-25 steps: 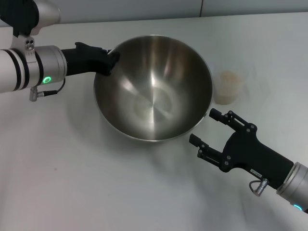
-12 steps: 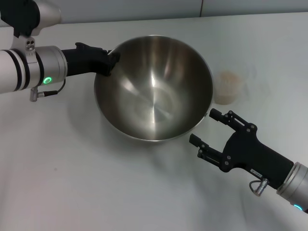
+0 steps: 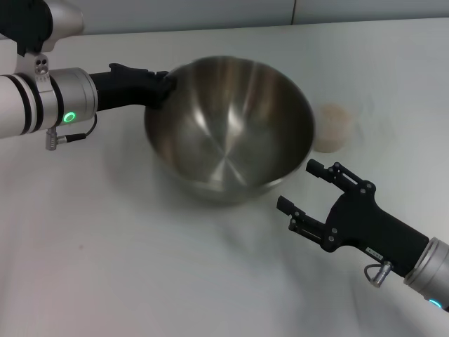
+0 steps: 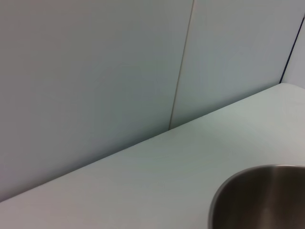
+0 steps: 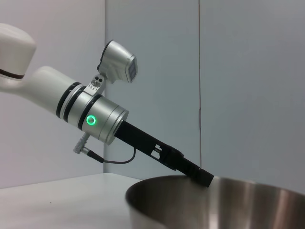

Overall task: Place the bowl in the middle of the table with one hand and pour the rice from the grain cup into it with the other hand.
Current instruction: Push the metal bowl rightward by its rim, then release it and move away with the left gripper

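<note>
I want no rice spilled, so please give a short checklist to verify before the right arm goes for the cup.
1. Left gripper clamped on the rim of the bowl: ok.
2. Bowl resting flat on the table: cannot tell; it looks tilted.
3. Right gripper open, holding nothing: ok.
4. Grain cup upright, rice inside: ok.
5. Cup apart from the bowl, room for fingers: cannot tell; no gap in view.
6. Bowl in the middle of the table: cannot tell; not all table edges are in view.

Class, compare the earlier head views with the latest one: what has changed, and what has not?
The bowl, held at its rim by the left gripper, has tipped from facing the camera to sitting more level, shifting slightly right. The right gripper, open, and the grain cup of rice stayed put.
</note>
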`<state>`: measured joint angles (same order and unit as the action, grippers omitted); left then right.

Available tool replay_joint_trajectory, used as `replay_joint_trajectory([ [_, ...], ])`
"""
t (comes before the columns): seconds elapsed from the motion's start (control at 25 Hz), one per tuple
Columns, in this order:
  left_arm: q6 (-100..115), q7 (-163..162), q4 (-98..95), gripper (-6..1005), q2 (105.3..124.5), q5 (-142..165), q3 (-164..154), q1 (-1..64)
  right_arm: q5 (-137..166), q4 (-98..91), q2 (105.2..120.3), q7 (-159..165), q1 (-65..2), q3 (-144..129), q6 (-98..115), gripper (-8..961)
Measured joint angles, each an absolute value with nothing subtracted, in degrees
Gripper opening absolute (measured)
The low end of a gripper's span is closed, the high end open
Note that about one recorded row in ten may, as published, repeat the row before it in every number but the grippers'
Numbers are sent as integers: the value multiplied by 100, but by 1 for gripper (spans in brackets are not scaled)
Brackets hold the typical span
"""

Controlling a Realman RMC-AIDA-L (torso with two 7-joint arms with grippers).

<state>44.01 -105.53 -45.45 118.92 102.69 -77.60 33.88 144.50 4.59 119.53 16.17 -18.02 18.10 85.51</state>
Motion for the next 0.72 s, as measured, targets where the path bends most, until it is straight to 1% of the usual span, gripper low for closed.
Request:
replay_joint_trajectory([
  [0.2,4396,-10491,-4553,84,11892,10267,-7809,3386,14450,457,11953,1617,-1813,1810,8551,761],
  [0.36,4385,-10484,-4581,268,11894,10261,-7818,3374,14449,457,11953,1617,-1818,1812,8552,761],
  [0.6,4384,-10466,-4603,500,11889,10261,-7771,3351,14450,448,11953,1611,-1820,1819,8550,761],
  [0.72,4384,-10447,-4604,736,11889,10261,-7768,3349,14450,447,11953,1610,-1819,1820,8547,761],
])
